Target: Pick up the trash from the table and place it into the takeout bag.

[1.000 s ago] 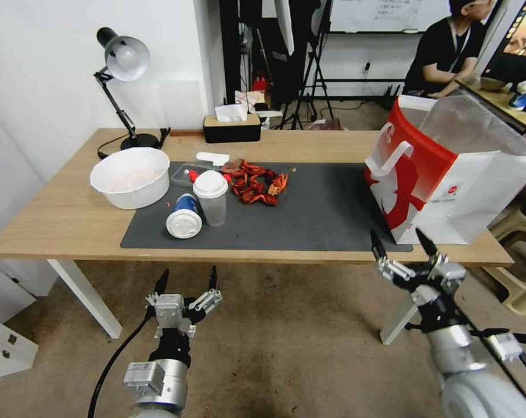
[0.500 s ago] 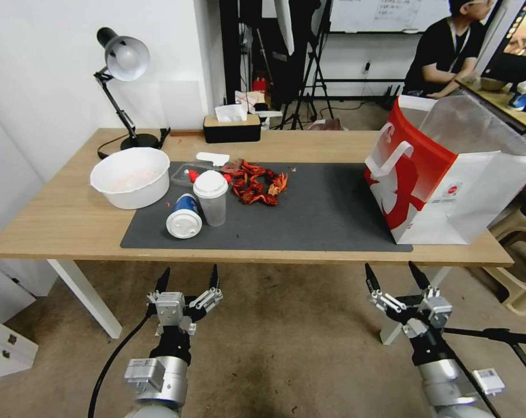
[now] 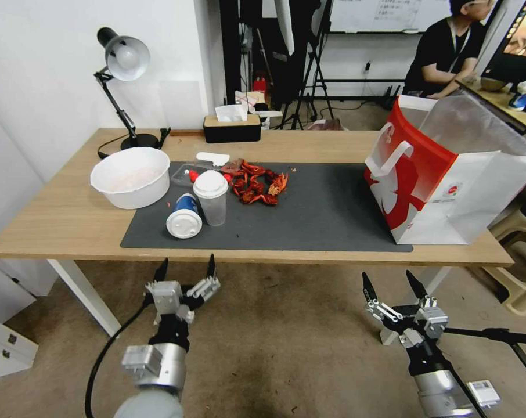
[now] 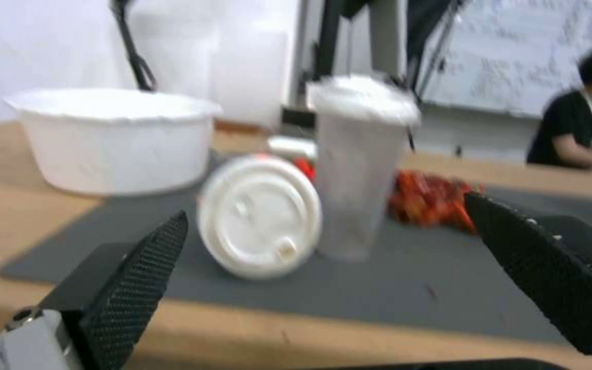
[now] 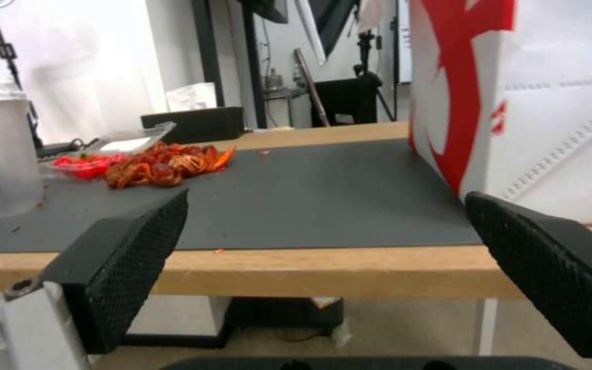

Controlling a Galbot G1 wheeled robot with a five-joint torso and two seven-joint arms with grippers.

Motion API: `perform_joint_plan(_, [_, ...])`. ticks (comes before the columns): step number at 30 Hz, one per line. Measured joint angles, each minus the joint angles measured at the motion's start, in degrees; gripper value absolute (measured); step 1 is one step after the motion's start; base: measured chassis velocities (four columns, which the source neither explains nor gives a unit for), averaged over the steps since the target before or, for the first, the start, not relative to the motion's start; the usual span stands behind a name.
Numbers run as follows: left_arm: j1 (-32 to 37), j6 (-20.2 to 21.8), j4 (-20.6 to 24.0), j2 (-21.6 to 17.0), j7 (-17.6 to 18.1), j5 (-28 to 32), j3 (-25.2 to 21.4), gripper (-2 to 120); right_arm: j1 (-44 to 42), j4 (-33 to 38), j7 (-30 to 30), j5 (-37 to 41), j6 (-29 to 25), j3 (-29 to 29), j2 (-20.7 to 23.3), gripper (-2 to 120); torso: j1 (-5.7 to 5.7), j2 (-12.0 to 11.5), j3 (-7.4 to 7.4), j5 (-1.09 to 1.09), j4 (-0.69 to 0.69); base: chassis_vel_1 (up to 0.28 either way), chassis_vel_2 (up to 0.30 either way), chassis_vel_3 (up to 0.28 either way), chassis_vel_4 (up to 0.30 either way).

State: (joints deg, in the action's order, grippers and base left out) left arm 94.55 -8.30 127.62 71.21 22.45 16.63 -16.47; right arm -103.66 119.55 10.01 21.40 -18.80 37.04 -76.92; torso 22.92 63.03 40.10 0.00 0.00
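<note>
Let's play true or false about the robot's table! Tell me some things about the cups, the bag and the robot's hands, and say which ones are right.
1. The blue cup is standing upright. False: it lies on its side on the grey mat, its white lid facing the robot.
2. The clear cup stands upright beside the blue cup. True.
3. The left gripper is holding a cup. False: it is open and empty, in front of the front edge of the table.
4. The takeout bag stands at the right end of the table. True.
5. The right gripper is inside the bag. False: it is open, in front of the table edge.
</note>
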Motion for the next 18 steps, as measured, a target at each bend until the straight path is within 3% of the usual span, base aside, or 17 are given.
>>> perform_joint_plan(9, [-5.57,-1.06,-0.29,-0.23,1.91,6.79,-2.73,100,2.46,-0.34,-0.68,0.01,2.13,-0.91,3.08,100,0.00,0.00,0.01,0.00,0.01,0.000,0.000,0.000,0.000])
perform_joint_plan(18, [-13.54,5.73,-2.41,-3.40,3.46,12.48,-2.07,100,1.72,-0.14,-1.22,-0.06,2.64,-0.09,3.18,100,0.00,0.00,0.01,0.00,-0.01,0.000,0.000,0.000,0.000])
